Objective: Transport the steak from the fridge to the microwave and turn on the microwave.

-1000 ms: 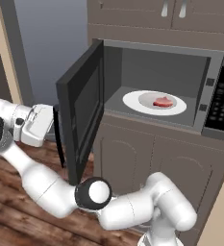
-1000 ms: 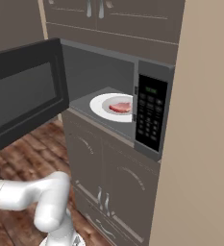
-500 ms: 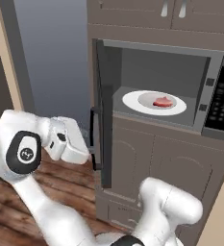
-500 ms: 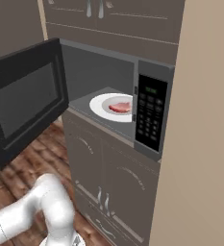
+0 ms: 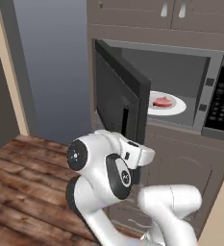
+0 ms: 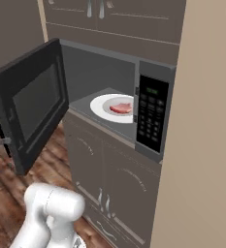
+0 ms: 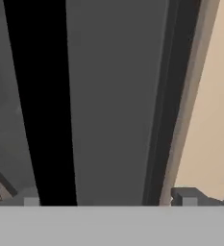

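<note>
Leftmost in the left base view, a wood floor runs up to a tall grey wall panel. Next comes the arm, folded up low in front of the cabinets, its hand reaching toward the outer face of the microwave door. That door stands partly open, swung out to the left on its hinge side. From the hand view, the gripper sits close against the door's grey face, beside a black vertical strip; its fingertips stand wide apart at the two lower corners, with nothing held between them.

Further right, the microwave cavity is open to view. A round white plate lies on its floor, and the steak rests flat on the middle of that plate. Right of the cavity is the black keypad.

From the right base view the same order holds: door at left, plate with the steak on it, then the keypad, then a tan wall. Upper cupboard doors sit above the microwave.
</note>
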You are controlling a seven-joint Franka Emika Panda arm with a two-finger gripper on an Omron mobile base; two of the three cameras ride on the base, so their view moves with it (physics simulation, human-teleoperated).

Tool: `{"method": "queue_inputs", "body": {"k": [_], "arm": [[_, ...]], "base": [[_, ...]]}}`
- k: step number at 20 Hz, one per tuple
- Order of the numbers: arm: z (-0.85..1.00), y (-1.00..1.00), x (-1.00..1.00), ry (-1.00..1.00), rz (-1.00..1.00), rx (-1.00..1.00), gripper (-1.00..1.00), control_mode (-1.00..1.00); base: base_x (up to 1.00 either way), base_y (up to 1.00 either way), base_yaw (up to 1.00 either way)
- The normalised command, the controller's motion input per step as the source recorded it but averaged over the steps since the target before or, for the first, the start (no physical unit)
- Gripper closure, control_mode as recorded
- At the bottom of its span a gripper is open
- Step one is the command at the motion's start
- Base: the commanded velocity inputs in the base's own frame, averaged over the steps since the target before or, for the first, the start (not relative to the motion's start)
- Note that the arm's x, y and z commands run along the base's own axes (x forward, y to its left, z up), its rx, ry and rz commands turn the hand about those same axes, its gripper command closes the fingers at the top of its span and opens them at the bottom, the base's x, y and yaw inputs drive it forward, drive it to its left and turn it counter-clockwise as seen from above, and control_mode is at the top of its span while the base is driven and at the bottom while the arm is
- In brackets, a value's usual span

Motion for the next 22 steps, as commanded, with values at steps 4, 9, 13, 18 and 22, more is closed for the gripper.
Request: {"method": "queue_inputs", "body": {"k": [4,9,13,18,22], "arm": [[0.24,-1.0,0.12,0.27,0.3,0.0,-1.0,-1.0],[0.03,-1.0,0.42,0.38,0.05,0.0,-1.0,-1.0],[-0.14,-1.0,0.29,0.19,-0.29,0.02,-1.0,-1.0],[-0.58,-1.0,0.22,-0.18,-0.33,0.03,-1.0,-1.0],[-0.42,-1.0,0.78,-0.22,-0.08,0.0,-1.0,-1.0]], "base": [[0.0,0.0,0.0],[0.0,0.0,0.0],[0.0,0.0,0.0],[0.0,0.0,0.0],[0.0,0.0,0.0]]}}
